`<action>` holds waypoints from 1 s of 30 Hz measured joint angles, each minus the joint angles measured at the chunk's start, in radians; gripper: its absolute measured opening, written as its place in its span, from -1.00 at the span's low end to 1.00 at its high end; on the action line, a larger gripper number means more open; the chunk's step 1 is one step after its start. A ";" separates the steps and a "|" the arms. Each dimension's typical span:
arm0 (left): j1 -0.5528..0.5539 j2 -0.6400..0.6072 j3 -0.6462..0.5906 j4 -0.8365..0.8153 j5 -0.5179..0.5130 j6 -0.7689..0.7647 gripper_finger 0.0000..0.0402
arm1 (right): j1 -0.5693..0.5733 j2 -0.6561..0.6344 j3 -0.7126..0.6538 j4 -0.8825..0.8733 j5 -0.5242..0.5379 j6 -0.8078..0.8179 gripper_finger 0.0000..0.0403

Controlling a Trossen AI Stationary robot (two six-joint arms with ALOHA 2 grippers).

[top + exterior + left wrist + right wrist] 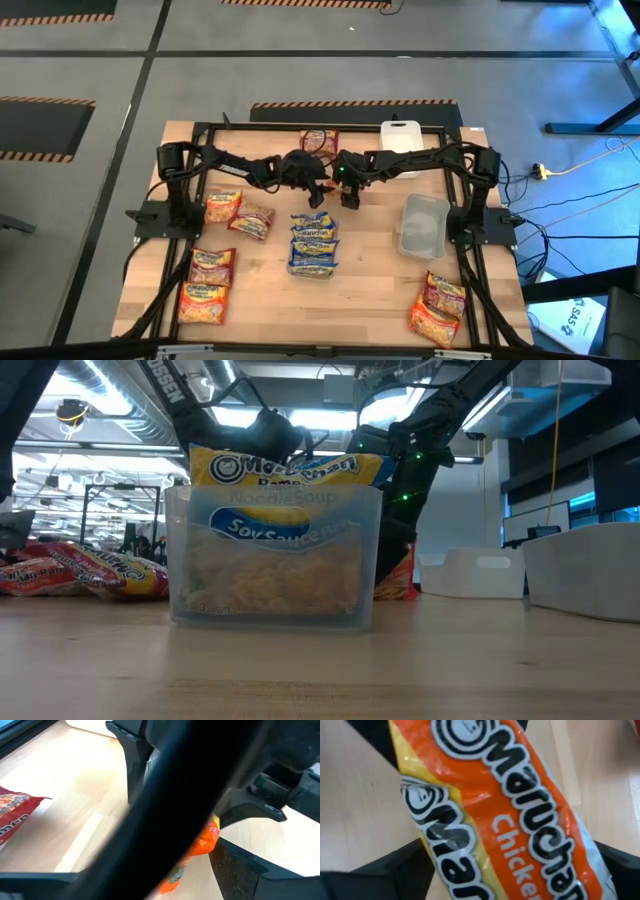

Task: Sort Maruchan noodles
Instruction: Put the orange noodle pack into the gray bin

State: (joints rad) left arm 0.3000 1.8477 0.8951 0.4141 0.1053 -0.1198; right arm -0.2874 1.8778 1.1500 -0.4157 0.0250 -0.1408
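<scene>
An orange-and-yellow Maruchan packet (520, 805) fills the right wrist view between the fingers of my right gripper (349, 198), over the table's far middle. It also shows in the left wrist view (206, 839), below the right arm's wrist. My left gripper (318, 194) is close beside it on the left. A dark blurred shape hides its fingers in its own view. Blue-and-yellow packets (313, 243) stand in a clear container (272, 560) at the table's middle. Orange packets (212, 268) lie on the left side. My right gripper has the orange packet between its two fingers (395, 867), one at each long side (434, 870). The printed face is turned toward the wrist camera. The fingers point down from above and the packet is bowed across its width. Its lower end reaches the table.
A dark red packet (320, 140) and a white bin (400, 135) lie at the far edge. An empty clear container (422, 222) stands on the right. More packets (437, 308) lie at the near right corner. Bare wood shows at the near middle.
</scene>
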 joint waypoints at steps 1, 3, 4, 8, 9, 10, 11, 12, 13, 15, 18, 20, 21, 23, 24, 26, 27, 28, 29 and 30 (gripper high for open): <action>0.000 0.000 0.000 -0.001 0.001 0.000 0.03 | 0.000 0.000 0.000 0.000 0.000 -0.004 0.71; 0.000 -0.001 0.000 -0.009 0.004 0.017 0.03 | 0.000 0.000 0.000 0.000 0.001 -0.020 0.54; -0.001 -0.004 0.000 -0.019 0.007 0.029 0.03 | 0.000 0.001 0.000 0.001 0.000 -0.026 0.45; -0.008 -0.031 0.001 -0.071 0.007 0.056 0.03 | 0.000 0.001 0.001 0.000 0.002 -0.046 0.03; -0.008 -0.043 0.001 -0.092 0.007 0.056 0.03 | 0.000 0.001 0.001 -0.005 0.008 -0.048 -0.06; -0.010 -0.055 0.001 -0.100 0.007 0.056 0.03 | 0.000 0.001 0.001 -0.004 0.020 -0.049 -0.15; -0.014 -0.068 0.001 -0.113 0.006 0.056 0.03 | 0.001 0.001 0.002 0.000 0.031 -0.049 -0.22; -0.016 -0.084 0.001 -0.140 0.000 0.056 0.03 | 0.001 0.001 0.003 0.003 0.040 -0.049 -0.27; -0.019 -0.102 0.001 -0.173 -0.010 0.056 0.03 | 0.001 0.000 0.003 0.004 0.047 -0.049 -0.31; -0.032 -0.132 0.001 -0.223 -0.040 0.062 0.03 | 0.002 0.000 0.003 0.004 0.061 -0.049 -0.33; -0.054 -0.192 0.000 -0.336 -0.078 0.071 0.03 | 0.001 -0.007 0.003 -0.004 0.070 -0.044 -0.28; -0.073 -0.233 0.000 -0.409 -0.105 0.070 0.03 | 0.001 -0.023 0.002 -0.011 0.069 -0.034 -0.23; -0.083 -0.259 -0.006 -0.447 -0.114 0.066 0.03 | 0.001 -0.037 0.001 -0.015 0.065 -0.026 -0.22; -0.107 -0.298 -0.024 -0.453 -0.126 0.052 0.03 | 0.000 -0.073 0.001 -0.023 0.062 -0.023 -0.23; -0.120 -0.326 -0.047 -0.456 -0.127 0.044 0.03 | 0.000 -0.097 0.001 -0.038 0.061 -0.022 -0.25; -0.147 -0.367 -0.091 -0.429 -0.131 0.020 0.03 | 0.000 -0.143 0.001 -0.077 0.057 -0.020 -0.30; -0.164 -0.389 -0.119 -0.411 -0.142 0.005 0.03 | 0.000 -0.168 0.001 -0.102 0.052 -0.018 -0.32; -0.179 -0.412 -0.150 -0.404 -0.155 -0.013 0.03 | 0.001 -0.195 0.001 -0.124 0.049 -0.013 -0.34; -0.193 -0.429 -0.177 -0.391 -0.170 -0.034 0.03 | 0.004 -0.222 0.001 -0.144 0.044 0.000 -0.34; -0.207 -0.441 -0.203 -0.362 -0.187 -0.055 0.03 | 0.006 -0.249 0.001 -0.165 0.043 0.007 -0.34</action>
State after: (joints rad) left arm 0.0933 1.4063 0.6919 0.0526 -0.0816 -0.1743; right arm -0.2810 1.6284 1.1507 -0.5803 0.0685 -0.1336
